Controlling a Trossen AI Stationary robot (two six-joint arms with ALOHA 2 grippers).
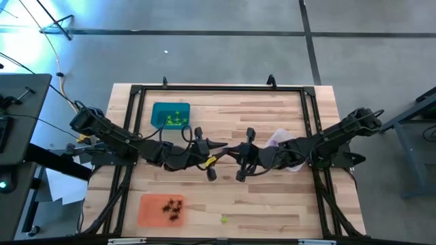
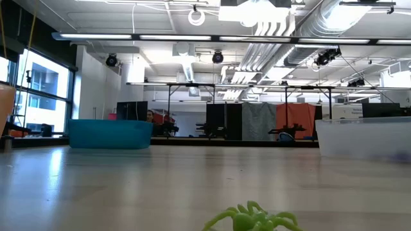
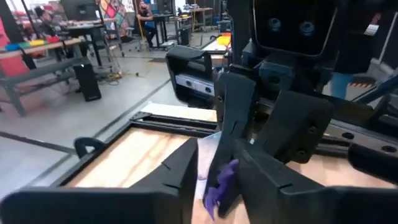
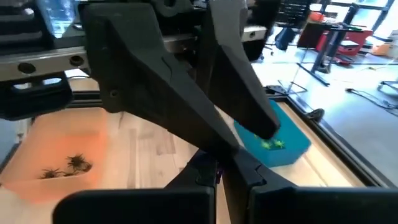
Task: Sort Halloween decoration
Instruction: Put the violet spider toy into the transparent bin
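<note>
Both arms meet above the middle of the table. A purple spider piece [image 3: 219, 190] of the Halloween decoration hangs there. My right gripper [image 4: 219, 163] is shut on it, reaching in from the table's right. My left gripper [image 3: 217, 158] is open, one finger on each side of the piece. In the high view the left gripper [image 1: 223, 150] and the right gripper [image 1: 236, 152] stand tip to tip. A yellow-green spider [image 2: 253, 219] lies by itself near the table's front edge. My right gripper pinches the purple spider [image 4: 217, 178] between its two fingertips, roughly level, from the table's right. The piece is lifted clear of the table. Which part of it the fingers have is too small to tell. My left gripper: I cannot tell whether its fingers [image 3: 183, 168] touch the piece.
A teal tray [image 1: 170, 116] with yellow-green pieces stands at the far left. An orange tray [image 1: 162, 209] with black pieces sits near the front left. A clear tray [image 1: 281, 139] lies partly under the right arm. A black frame [image 1: 225, 88] borders the table.
</note>
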